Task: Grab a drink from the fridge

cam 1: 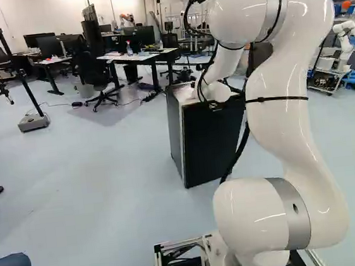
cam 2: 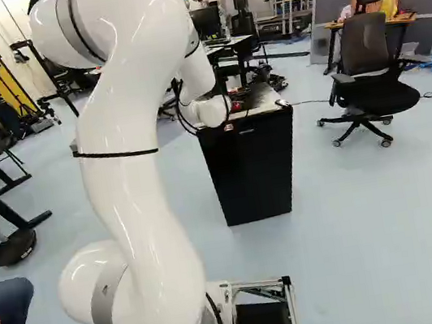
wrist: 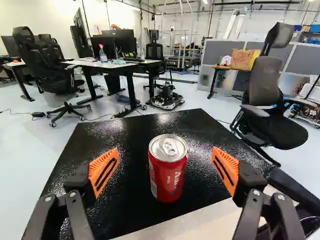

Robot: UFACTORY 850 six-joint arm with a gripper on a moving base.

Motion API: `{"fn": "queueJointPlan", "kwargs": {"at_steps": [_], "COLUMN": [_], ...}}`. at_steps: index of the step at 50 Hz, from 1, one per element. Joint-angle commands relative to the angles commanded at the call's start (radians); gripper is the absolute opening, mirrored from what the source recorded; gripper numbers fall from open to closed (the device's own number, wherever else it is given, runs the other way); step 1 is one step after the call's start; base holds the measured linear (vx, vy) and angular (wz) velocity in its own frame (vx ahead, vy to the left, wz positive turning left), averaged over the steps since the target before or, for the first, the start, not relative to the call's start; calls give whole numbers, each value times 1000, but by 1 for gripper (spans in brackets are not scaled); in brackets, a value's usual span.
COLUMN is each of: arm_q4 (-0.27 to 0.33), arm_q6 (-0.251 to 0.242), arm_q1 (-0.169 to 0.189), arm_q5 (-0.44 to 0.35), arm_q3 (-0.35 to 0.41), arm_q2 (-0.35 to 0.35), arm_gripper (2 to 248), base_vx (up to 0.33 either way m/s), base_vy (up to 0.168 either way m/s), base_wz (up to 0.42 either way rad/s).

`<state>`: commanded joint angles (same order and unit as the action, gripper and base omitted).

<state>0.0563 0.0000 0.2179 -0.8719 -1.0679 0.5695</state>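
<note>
Pincer (wrist: pixel 165 150) wide open, holding nothing. Red can (wrist: pixel 167 180) stands upright on top of the black fridge (cam 2: pixel 252 169), between the orange pads (wrist: pixel 104 171), apart from both. Step, as judged: lining up the grasp. Next: centre, close evenly, then lift.

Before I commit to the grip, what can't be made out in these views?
Far side of the can: wrist view, hidden by its near side.
The can again: left base view, behind the arm.
Inside of the fridge: right base view, behind its black front.
Arm's upper bend: right base view, cut off by the top edge.
</note>
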Motion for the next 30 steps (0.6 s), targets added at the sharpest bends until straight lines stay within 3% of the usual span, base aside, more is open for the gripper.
{"fn": "queueJointPlan", "kwargs": {"at_steps": [30], "arm_q4": [0], "arm_q6": [0], "arm_q1": [-3], "arm_q5": [8], "arm_q3": [-34], "arm_q2": [33], "arm_gripper": [247], "base_vx": [0], "base_vy": [0], "base_wz": [0]}}
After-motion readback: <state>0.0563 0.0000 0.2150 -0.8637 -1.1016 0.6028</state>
